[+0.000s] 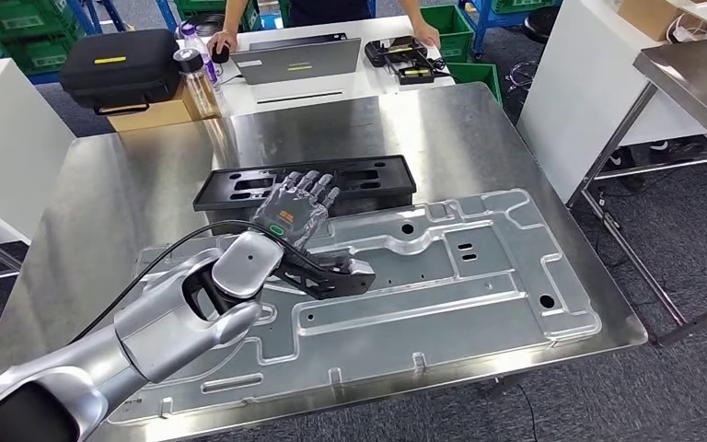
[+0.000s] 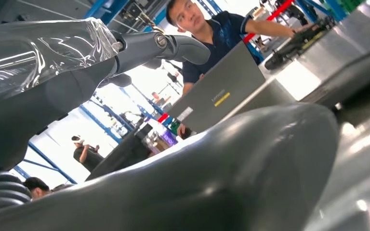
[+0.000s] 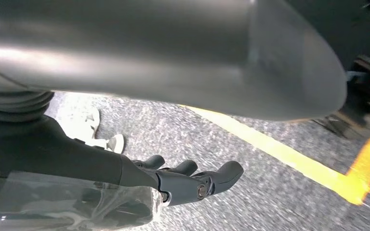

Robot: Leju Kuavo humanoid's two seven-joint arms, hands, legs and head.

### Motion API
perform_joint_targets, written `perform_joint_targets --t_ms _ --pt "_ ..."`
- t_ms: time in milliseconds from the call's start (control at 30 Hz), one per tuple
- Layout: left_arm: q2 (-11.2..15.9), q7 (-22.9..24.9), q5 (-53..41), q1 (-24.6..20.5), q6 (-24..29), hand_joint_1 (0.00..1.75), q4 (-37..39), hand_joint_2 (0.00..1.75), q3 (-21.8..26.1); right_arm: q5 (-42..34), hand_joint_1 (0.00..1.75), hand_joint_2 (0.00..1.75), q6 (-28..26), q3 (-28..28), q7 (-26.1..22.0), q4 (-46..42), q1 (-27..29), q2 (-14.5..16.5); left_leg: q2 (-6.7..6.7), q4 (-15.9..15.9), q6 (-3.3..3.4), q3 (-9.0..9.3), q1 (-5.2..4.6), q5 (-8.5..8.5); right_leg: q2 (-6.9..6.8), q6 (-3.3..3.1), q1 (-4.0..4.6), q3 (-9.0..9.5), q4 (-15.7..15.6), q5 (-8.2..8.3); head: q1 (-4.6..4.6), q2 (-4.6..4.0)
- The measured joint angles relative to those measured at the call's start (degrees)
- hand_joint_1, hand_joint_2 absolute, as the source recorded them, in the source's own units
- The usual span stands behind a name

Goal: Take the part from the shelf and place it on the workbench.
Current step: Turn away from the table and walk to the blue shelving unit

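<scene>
A long black plastic part (image 1: 373, 176) lies flat on the steel workbench (image 1: 120, 193), just beyond a large silver stamped metal plate (image 1: 451, 295). My left hand (image 1: 296, 210) reaches over the bench, fingers stretched out flat above the middle of the black part and holding nothing. In the left wrist view the left hand (image 2: 77, 86) has its fingers (image 2: 173, 45) extended, with nothing between them and the thumb. My right hand (image 3: 125, 173) hangs over the grey floor, its fingers (image 3: 192, 180) loosely extended and holding nothing.
Behind the bench stands a white table with a laptop (image 1: 296, 60), a black case (image 1: 120, 66) and a bottle (image 1: 195, 78); a person (image 2: 221, 33) leans over it. Another steel table (image 1: 700, 74) stands at the right. A yellow line (image 3: 289, 154) marks the floor.
</scene>
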Motion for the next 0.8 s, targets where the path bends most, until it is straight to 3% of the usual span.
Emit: perform_joint_targets --t_ms 33,100,133,167,233,300,367,433,467,500,533,600,667,767,800 --pt "0.0 0.0 0.0 0.0 0.0 0.00 0.0 0.00 -0.1 0.0 0.00 0.00 0.1 0.0 0.0 0.0 0.1 0.0 0.00 -2.9 0.17 2.28 -0.01 1.48 0.01 0.10 0.01 -0.49 0.0 0.38 -0.01 0.00" --pt "-0.1 0.0 0.1 -0.2 0.1 0.00 0.1 0.00 -0.2 0.0 0.00 0.00 0.1 0.0 0.0 0.0 0.1 -0.1 -0.08 -12.1 0.81 8.18 -0.18 4.14 0.01 0.45 0.09 -1.22 0.0 1.02 -0.01 -0.01" --pt "-0.2 0.0 0.2 -0.3 0.1 0.00 0.1 0.00 -0.2 0.0 0.00 0.00 0.2 0.0 0.0 0.0 0.1 -0.1 -0.19 -16.0 1.16 10.34 -0.36 4.66 -0.02 0.73 0.08 -1.58 0.0 1.43 0.00 0.00" --pt "-0.3 0.0 0.4 -0.4 0.1 0.00 0.1 0.00 -0.3 -0.1 0.00 0.00 0.2 0.0 0.0 0.0 0.2 -0.1 -0.31 -18.4 1.50 11.37 -0.56 4.82 -0.06 1.07 0.04 -1.93 -0.1 1.93 -0.01 0.00" --pt "-0.3 0.0 0.6 -0.5 0.1 0.00 0.2 0.00 -0.5 -0.2 0.00 0.00 0.2 0.0 0.0 0.0 0.3 -0.1 -0.44 -19.8 2.07 11.20 -0.84 5.21 -0.06 1.87 -0.09 -2.54 -0.5 3.04 -0.02 0.01" --pt "-0.4 -0.1 0.8 -0.5 0.1 0.00 0.4 0.00 -0.6 -0.2 0.00 0.00 0.1 0.0 0.0 0.0 0.4 -0.1 -0.28 -20.3 2.55 10.70 -0.57 6.26 0.02 2.59 -0.06 -3.36 0.0 2.24 0.01 0.01" --pt "-0.5 -0.2 0.9 -0.6 0.1 0.00 0.6 0.00 -0.8 -0.4 0.00 0.00 0.1 -0.1 0.1 0.0 0.5 -0.2 -0.07 -20.7 2.96 10.36 -0.25 7.05 0.03 3.07 0.04 -5.48 5.1 -1.89 0.16 0.00" --pt "-0.6 -0.3 1.1 -0.7 0.2 0.00 1.0 0.00 -1.1 -0.5 0.00 0.00 -0.1 -0.1 0.1 0.0 0.5 -0.2 0.03 -20.4 3.28 9.71 -0.28 7.43 0.02 3.30 0.08 -8.25 13.6 -6.19 0.27 -0.01" --pt "-0.6 -0.4 1.1 -0.7 0.2 0.00 1.2 0.00 -1.2 -0.5 0.00 0.00 -0.1 -0.2 0.1 0.0 0.5 -0.3 0.06 -20.2 3.35 9.34 -0.31 7.54 0.01 3.33 0.08 -8.92 16.4 -7.01 0.29 0.00" --pt "-0.6 -0.5 1.2 -0.7 0.3 0.00 1.4 0.00 -1.3 -0.5 0.00 0.00 -0.2 -0.2 0.1 0.0 0.5 -0.3 0.06 -19.8 3.37 8.98 -0.34 7.62 0.02 3.29 0.08 -8.58 17.0 -6.69 0.30 0.00" --pt "-0.6 -0.6 1.3 -0.7 0.3 0.00 1.5 0.00 -1.4 -0.5 0.00 0.00 -0.2 -0.2 0.1 0.0 0.5 -0.4 0.03 -19.5 3.36 8.65 -0.36 7.64 0.02 3.16 0.09 -7.16 15.3 -5.47 0.32 0.00" --pt "-0.7 -0.7 1.5 -0.9 0.6 0.00 1.7 0.00 -1.5 -0.5 0.00 0.00 -0.2 -0.3 0.0 0.0 0.4 -0.5 -0.09 -18.8 3.28 8.05 -0.48 7.64 0.10 2.64 0.21 -2.20 7.6 -2.51 0.33 0.01" --pt "-0.8 -0.7 1.8 -1.1 0.9 0.00 1.9 0.00 -1.5 -0.5 0.00 0.00 -0.2 -0.4 0.0 0.0 0.3 -0.6 -0.18 -18.3 2.88 7.51 -0.67 7.86 0.21 2.04 0.49 1.05 1.8 -1.30 0.31 0.01" --pt "-0.8 -0.8 1.8 -1.2 1.1 0.00 2.1 0.00 -1.5 -0.6 0.00 0.00 -0.2 -0.6 0.0 0.0 0.3 -0.6 -0.22 -18.1 1.89 6.83 -0.75 8.32 0.13 1.30 0.42 0.99 0.5 -0.97 0.31 0.01" --pt "-0.8 -0.8 1.8 -1.2 1.2 0.00 2.1 0.00 -1.5 -0.6 0.00 0.00 -0.2 -0.6 0.0 0.0 0.3 -0.6 -0.25 -17.5 1.56 6.36 -0.75 7.56 0.05 0.89 0.19 0.67 0.3 -0.62 0.25 0.01"
